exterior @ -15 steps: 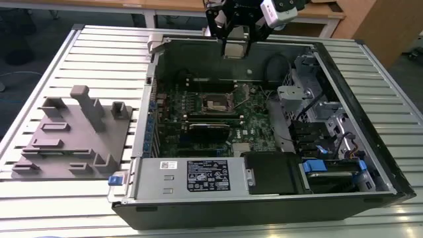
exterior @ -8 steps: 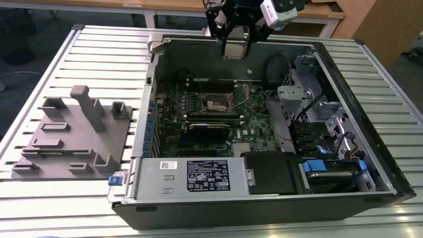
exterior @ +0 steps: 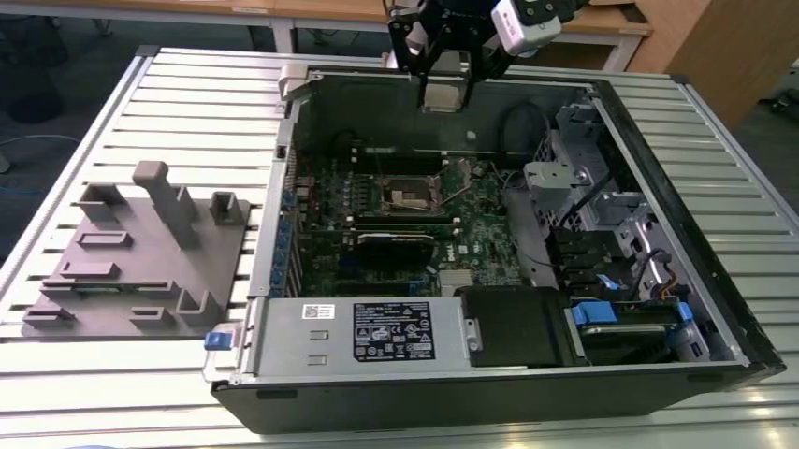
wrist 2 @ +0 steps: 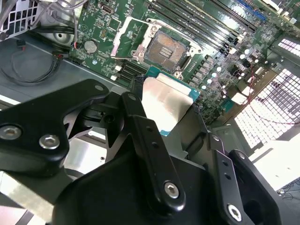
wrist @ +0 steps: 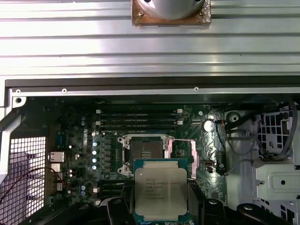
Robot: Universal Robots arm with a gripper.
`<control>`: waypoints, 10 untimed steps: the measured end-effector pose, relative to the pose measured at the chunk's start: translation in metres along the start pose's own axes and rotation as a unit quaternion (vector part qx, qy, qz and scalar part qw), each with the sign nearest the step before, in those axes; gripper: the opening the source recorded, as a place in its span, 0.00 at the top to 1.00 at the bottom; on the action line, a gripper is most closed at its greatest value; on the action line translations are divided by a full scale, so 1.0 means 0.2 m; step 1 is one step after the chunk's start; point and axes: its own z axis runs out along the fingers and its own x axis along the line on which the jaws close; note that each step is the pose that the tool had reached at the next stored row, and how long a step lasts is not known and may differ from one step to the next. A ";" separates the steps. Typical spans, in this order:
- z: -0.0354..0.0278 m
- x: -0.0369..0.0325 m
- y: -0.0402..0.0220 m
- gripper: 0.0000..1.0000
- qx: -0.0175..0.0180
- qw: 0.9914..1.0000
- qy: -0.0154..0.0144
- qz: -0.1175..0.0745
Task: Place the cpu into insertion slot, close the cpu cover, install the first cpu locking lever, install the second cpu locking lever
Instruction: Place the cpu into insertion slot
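Note:
My gripper hangs above the far wall of the open computer case, shut on the cpu. The cpu is a flat silver square on a green-blue board, and its two sides are clamped between the black fingers in both wrist views. Below it on the green motherboard lies the insertion slot, uncovered, its dark contact field bare. The cpu cover stands swung open at one side of the slot. The chip is well above the slot and apart from it.
Memory slots run beside the socket. A labelled power supply and a black box fill the near end of the case, with drive cages on the exterior view's right. A grey fixture sits on the slatted table at the exterior view's left.

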 end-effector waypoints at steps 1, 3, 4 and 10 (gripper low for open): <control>0.000 0.000 0.000 0.46 0.000 1.000 0.000 0.000; 0.001 0.000 0.000 0.46 0.000 1.000 0.000 0.000; 0.003 0.000 0.000 0.46 0.000 1.000 0.000 0.000; 0.026 -0.001 -0.002 0.46 0.000 1.000 0.000 0.000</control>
